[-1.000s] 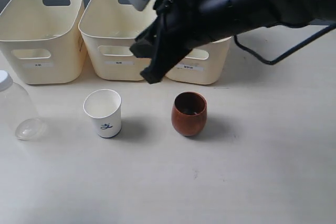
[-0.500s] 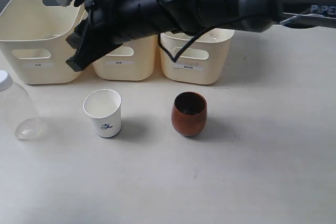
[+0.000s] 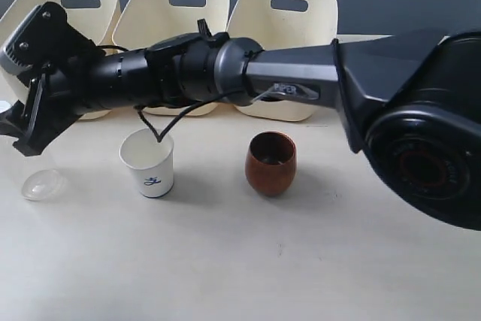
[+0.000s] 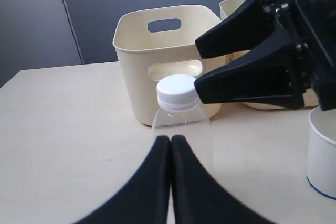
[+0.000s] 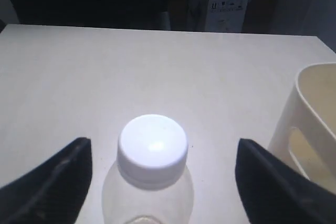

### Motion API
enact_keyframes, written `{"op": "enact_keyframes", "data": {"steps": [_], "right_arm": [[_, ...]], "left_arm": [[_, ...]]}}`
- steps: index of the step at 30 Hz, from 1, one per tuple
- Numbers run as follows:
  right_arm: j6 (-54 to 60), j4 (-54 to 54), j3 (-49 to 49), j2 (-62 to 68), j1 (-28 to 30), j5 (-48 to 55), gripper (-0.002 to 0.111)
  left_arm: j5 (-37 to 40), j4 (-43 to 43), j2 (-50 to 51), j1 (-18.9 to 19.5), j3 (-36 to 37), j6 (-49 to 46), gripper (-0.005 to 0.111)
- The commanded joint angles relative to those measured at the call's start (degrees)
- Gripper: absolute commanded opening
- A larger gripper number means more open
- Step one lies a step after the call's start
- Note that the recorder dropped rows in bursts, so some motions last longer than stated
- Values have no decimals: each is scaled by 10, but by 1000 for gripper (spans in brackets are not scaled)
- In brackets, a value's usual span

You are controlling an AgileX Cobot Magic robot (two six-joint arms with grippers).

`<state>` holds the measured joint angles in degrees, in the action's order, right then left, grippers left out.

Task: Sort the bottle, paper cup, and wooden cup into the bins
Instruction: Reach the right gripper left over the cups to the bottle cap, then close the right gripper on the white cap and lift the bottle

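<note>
The clear bottle (image 5: pixel 152 182) with its white cap (image 4: pixel 178 92) stands at the table's far left. In the exterior view only its clear base (image 3: pixel 41 183) shows below the arm. My right gripper (image 5: pixel 163 148) has reached across and is open, one finger on each side of the cap, not touching it. My left gripper (image 4: pixel 170 141) is shut and empty just in front of the bottle; it is outside the exterior view. The white paper cup (image 3: pixel 148 162) and the brown wooden cup (image 3: pixel 270 162) stand upright mid-table. Three cream bins (image 3: pixel 289 9) line the back.
The right arm (image 3: pixel 225 73) stretches across in front of the left bin (image 3: pixel 75 1) and middle bin (image 3: pixel 180 1), above the paper cup. The left bin (image 4: pixel 157 56) stands right behind the bottle. The paper cup's rim (image 4: pixel 323 156) is well away from the right fingers (image 4: pixel 247 61).
The right arm has swept left across the bins, from above the middle to the bottle at the far left. Its open fingers now straddle the cap. The cups have not moved.
</note>
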<state>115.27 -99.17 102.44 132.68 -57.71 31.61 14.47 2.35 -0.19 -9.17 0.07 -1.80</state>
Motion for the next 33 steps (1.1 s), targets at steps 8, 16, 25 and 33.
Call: {"op": "enact_keyframes", "data": {"steps": [8,16,25,33], "right_arm": [[1,-8,50,43,0,52,72],[-18,-8,112,88,0,54,72],[-45,-8,128,107,0,54,0],[-55,25,128,55,0,53,-1]], "left_arm": [[-8,1,2,-2,-1,2,0],[-8,1,2,-2,-1,2,0],[-8,1,2,-2,-1,2,0],[-8,1,2,-2,-1,2,0]]}}
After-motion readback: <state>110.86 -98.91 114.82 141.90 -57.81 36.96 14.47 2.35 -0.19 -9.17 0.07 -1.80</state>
